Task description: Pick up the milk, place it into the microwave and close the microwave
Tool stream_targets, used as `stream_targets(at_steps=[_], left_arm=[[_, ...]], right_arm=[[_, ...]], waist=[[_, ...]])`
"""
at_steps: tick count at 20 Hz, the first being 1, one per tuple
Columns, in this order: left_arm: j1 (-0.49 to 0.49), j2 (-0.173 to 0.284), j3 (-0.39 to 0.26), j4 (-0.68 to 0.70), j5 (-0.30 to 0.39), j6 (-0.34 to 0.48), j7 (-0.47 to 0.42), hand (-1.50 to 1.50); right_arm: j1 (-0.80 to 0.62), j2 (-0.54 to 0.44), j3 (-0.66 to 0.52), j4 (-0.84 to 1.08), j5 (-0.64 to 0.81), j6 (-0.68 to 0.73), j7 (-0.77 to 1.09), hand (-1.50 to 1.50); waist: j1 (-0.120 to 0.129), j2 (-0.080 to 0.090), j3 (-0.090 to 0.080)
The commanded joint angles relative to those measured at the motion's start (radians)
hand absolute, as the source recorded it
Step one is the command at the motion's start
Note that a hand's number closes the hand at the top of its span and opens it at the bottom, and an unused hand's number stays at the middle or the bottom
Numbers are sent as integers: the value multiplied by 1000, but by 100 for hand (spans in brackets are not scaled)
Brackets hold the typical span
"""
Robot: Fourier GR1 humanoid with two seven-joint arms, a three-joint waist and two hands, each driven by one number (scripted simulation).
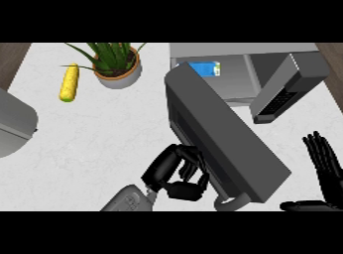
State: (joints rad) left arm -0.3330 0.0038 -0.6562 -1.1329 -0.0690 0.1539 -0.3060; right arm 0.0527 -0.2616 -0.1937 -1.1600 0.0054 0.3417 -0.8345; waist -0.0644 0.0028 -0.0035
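White marble surface (94, 129) holds a grey microwave (233, 64) at its far edge, with the blue milk carton (203, 68) inside. Left robot hand (176, 171) curls against its dark open door (226, 139). Right robot hand (332, 173) rests open.

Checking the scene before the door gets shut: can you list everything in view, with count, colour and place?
milk: one, blue and white, inside the microwave, at the back left
microwave: one, grey, far right of the counter
door: one, dark grey, swung open toward the robot
plant: one, green, in a grey pot, far centre-left
corn: one, yellow, left of the plant
counter: one, white
left hand: black, curled, at the door's left face
right hand: black, open, fingers up, lower right
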Motion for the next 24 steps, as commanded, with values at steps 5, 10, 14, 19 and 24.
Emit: stream_targets(at_steps=[5,10,14,19,24], left_arm=[[-147,-4,-154,203,228,209,-132,150],[-206,-4,-223,250,355,219,-94,150],[-284,-3,-214,239,447,261,-128,150],[-302,-3,-251,202,541,361,-175,150],[-365,-4,-201,220,624,459,-203,150]], right_arm=[[31,-48,24,-211,-136,152,81,-150],[87,-92,31,-362,-202,184,152,-150],[75,-72,72,-413,-233,180,211,-150],[62,-104,93,-455,-257,200,262,-150],[40,-159,74,-492,-281,218,298,-150]], waist=[[-48,12,-2],[-84,13,-3],[-110,22,-4],[-131,27,-4],[-153,34,-4]])
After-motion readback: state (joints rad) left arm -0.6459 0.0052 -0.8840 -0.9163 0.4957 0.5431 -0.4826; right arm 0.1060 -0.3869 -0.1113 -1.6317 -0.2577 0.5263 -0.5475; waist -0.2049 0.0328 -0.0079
